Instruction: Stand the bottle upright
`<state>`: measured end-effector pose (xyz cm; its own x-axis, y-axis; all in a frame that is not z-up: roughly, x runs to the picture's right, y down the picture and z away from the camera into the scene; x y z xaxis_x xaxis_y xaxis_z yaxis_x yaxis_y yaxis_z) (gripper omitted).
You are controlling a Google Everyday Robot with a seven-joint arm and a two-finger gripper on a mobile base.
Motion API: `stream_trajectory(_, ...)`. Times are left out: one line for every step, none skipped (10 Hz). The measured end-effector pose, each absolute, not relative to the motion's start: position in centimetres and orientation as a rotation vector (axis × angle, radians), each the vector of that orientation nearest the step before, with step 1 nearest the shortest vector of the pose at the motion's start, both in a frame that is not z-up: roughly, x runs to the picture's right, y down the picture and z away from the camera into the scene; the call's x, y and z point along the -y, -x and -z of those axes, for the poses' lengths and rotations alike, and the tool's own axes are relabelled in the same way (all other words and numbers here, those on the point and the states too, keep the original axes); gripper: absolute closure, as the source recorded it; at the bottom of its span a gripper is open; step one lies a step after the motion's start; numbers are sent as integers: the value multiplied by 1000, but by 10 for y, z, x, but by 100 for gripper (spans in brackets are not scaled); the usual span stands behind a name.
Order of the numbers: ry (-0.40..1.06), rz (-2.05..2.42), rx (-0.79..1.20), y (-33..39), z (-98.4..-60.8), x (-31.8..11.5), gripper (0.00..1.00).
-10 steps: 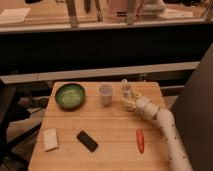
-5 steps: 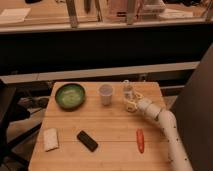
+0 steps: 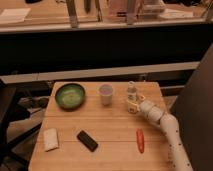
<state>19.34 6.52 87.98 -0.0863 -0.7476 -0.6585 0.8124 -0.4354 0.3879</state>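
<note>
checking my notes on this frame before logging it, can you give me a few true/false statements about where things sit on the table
1. The bottle stands upright near the table's far edge. True.
2. The hand is over the green bowl. False: it is at the bottle's base, on the right side of the table, far from the green bowl.
3. The white cup sits between the green bowl and the bottle. True.
4. The red object lies inside the bowl. False: it lies on the table, near the front right, beside the arm.
5. The black object lies right of the white packet. True.
</note>
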Motion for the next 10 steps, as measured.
stream_trajectory(-999,1752,-95,-194,-879,-67,20)
stream_trajectory(-997,1750,-93,-195,-879,-69,20)
stream_trajectory(-991,1751,-96,-197,-879,-72,20)
stream_trajectory(-991,1746,-100,-197,-877,-72,20)
stream_trajectory(-989,1743,-102,-198,-876,-73,20)
stream_trajectory(-987,1742,-107,-200,-874,-72,20)
stream_trajectory(-986,1742,-110,-201,-872,-72,20)
stream_trajectory(-985,1740,-108,-201,-871,-71,20)
stream_trajectory(-978,1739,-101,-202,-869,-66,21)
stream_trajectory(-981,1738,-103,-202,-869,-67,28)
